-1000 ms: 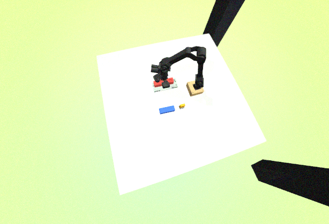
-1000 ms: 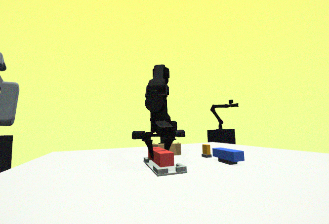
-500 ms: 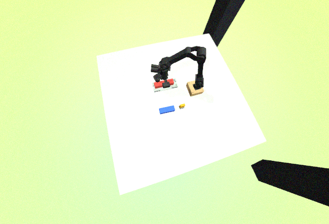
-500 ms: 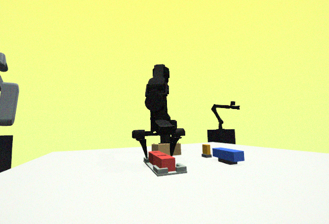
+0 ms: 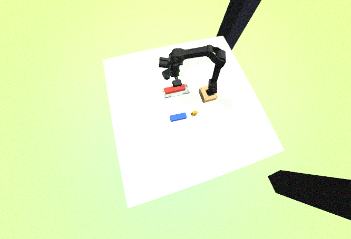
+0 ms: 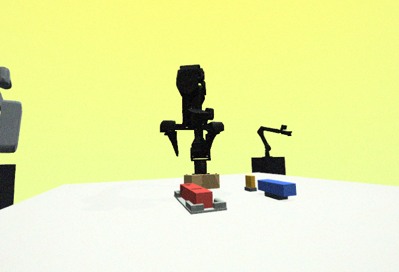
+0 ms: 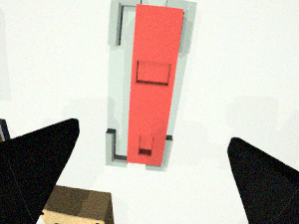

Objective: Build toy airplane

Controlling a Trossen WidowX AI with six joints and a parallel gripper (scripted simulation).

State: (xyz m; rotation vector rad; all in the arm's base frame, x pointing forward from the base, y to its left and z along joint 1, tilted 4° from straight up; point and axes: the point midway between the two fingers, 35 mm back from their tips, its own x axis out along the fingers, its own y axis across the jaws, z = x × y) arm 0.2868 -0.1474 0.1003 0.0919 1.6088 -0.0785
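Observation:
The red fuselage (image 5: 174, 89) (image 6: 196, 192) (image 7: 154, 109) lies low and looks level between the corner blocks of the grey jig (image 5: 176, 95) (image 6: 195, 207) (image 7: 117, 89). Its wide middle socket and small tail socket both show empty in the wrist view. My gripper (image 5: 176, 83) (image 6: 193, 154) (image 7: 155, 135) is open and empty above the fuselage, with its fingers wide apart and clear of it. The blue wing (image 5: 178, 117) (image 6: 276, 187) rests on the table on its dark underside piece. The yellow tail fin (image 5: 194, 112) (image 6: 250, 181) stands upright on its dark foot beside one end of the wing.
The arm's tan base block (image 5: 208, 97) (image 6: 209, 181) (image 7: 82, 200) stands beyond the tail end of the jig. In the exterior view, a grey arm (image 6: 9, 126) stands at the left and a small black arm (image 6: 263, 141) behind, both off the table.

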